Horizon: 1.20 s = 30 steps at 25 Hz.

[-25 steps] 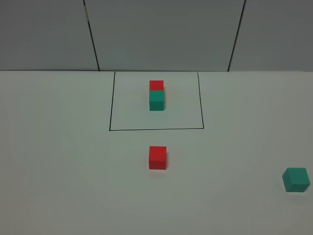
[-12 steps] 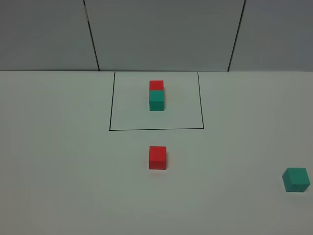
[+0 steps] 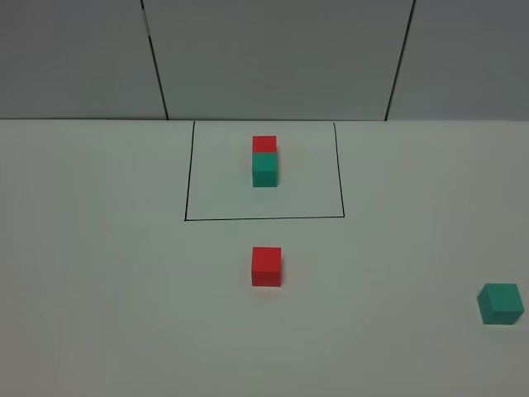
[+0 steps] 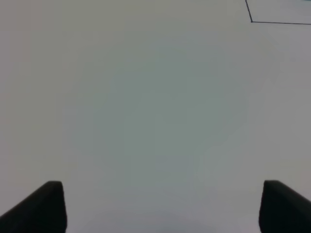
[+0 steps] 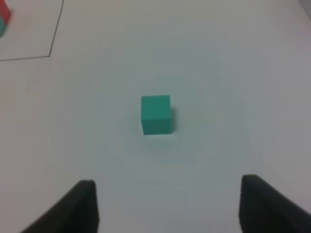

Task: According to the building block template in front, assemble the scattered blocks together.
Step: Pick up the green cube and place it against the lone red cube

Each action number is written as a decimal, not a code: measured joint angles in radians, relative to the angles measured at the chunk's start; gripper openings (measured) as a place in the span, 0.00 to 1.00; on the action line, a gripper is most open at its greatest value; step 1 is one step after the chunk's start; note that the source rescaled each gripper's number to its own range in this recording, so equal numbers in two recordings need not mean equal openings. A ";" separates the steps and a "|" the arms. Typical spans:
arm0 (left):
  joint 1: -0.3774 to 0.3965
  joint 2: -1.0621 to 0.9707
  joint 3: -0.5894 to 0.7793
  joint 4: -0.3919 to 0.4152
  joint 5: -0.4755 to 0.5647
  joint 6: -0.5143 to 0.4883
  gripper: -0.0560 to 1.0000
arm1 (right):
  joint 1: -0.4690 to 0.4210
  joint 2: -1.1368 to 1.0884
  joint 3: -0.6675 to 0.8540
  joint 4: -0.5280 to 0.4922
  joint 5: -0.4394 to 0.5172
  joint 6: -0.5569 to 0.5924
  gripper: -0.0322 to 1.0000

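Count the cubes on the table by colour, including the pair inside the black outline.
Red cubes: 2 (framed red cube, loose red cube)
Teal-green cubes: 2 (framed teal cube, loose teal cube)
Total: 4

No readable text, no labels, no numbers, no signs
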 joint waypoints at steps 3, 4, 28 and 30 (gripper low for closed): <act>0.000 0.000 0.000 0.000 0.000 0.000 0.88 | 0.000 0.000 0.000 0.000 0.000 0.000 0.57; 0.000 0.000 0.000 0.000 0.000 0.000 0.88 | 0.000 0.000 0.000 0.000 0.000 0.000 0.57; 0.000 0.001 0.000 0.000 0.000 0.000 0.88 | 0.000 0.468 -0.148 -0.097 0.019 -0.255 0.67; 0.000 0.001 0.000 0.000 0.000 0.000 0.88 | 0.000 0.570 -0.179 -0.154 0.018 -0.286 0.67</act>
